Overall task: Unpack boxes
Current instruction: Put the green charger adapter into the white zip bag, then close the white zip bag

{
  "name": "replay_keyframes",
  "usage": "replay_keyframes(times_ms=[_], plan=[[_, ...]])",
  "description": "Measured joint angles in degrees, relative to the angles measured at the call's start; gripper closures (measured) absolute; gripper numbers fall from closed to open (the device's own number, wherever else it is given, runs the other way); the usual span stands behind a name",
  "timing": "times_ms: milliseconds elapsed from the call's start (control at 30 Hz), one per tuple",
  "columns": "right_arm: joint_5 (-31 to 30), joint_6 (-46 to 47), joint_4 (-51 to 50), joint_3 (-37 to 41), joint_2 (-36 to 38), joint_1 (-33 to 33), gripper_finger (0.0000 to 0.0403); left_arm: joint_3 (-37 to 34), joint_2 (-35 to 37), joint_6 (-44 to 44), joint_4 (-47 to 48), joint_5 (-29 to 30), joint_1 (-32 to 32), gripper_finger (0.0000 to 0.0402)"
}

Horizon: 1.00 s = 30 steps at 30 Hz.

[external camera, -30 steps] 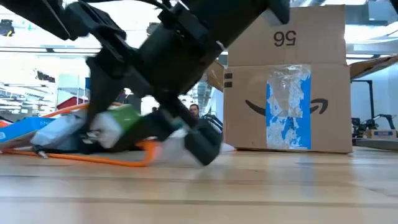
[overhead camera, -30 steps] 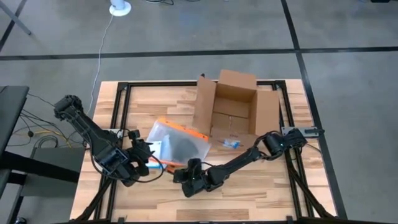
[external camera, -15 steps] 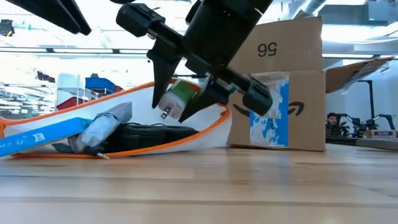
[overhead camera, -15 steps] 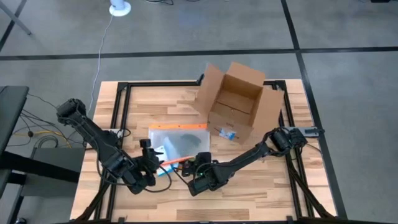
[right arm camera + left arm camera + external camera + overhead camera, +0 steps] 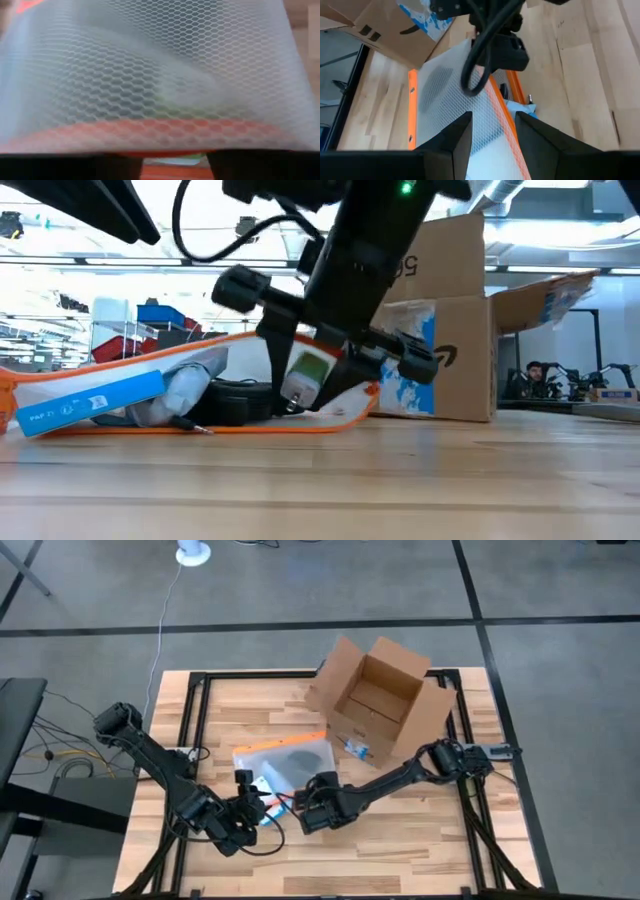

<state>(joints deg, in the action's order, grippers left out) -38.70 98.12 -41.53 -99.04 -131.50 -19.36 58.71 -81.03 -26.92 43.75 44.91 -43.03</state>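
The brown cardboard box (image 5: 375, 710) with blue-and-white tape (image 5: 410, 375) stands open at the far right, turned askew. The clear mesh pouch with orange edges (image 5: 285, 762) lies flat in front of it, holding dark items and a blue packet (image 5: 90, 400). My right gripper (image 5: 315, 805) hangs over the pouch's near edge, shut on a small green-and-white block (image 5: 308, 372). My left gripper (image 5: 492, 137) is open at the pouch's near left, one finger on either side of the orange edge (image 5: 497, 107); whether it touches the edge, I cannot tell. My right gripper pinches the green-and-white block (image 5: 305, 365) between its two fingers, coming at it from above and pointing down. The block hangs a little above the table, right at the pouch's open mouth. In the right wrist view the mesh (image 5: 160, 75) fills the picture.
The box's flaps (image 5: 330, 680) stick out over the far right of the table. A black cable (image 5: 480, 55) loops off my right arm above the pouch. Bare wooden table (image 5: 420, 830) lies at the near right.
My right gripper has risen with the green-and-white block, then come down toward the pouch's near edge. My left gripper has gone toward the right, closer to the pouch. The box has turned about and slid toward the far edge; the pouch has turned and shifted.
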Motion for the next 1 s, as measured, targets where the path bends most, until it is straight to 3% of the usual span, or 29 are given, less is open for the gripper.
replay_keyframes(times_ms=[133, 300, 567, 700, 833, 1000], plan=[[0.79, -1.15, 0.51, -0.04, 0.0, 1.39, 0.0118, 0.0, 0.0, 0.15, 0.04, -0.08, 0.0, 0.0265], [6.76, -7.65, -0.04, -1.43, 0.78, 0.52, 0.0067, 0.0, 0.0, 0.61, 0.65, -1.44, 0.0, 0.0265], [8.71, -24.32, -0.71, -8.68, 3.15, -7.88, 0.0061, 0.0, 0.02, -1.26, 1.93, -3.38, -0.03, 0.0265], [8.72, -30.9, -2.53, -11.1, 3.13, -11.5, 0.0062, 0.01, 0.02, -5.48, 2.05, -8.16, 0.02, 0.0265], [8.74, -31.79, -6.34, -11.17, 3.08, -15.22, 0.0062, 0.03, 0.02, -10.16, 3.8, -14.5, -0.67, 0.0265], [8.44, -27.36, -11.04, -9.26, 2.85, -18.29, 0.0062, 0.03, -1.07, -15.82, 8.34, -16.31, -1.31, 0.0265]])
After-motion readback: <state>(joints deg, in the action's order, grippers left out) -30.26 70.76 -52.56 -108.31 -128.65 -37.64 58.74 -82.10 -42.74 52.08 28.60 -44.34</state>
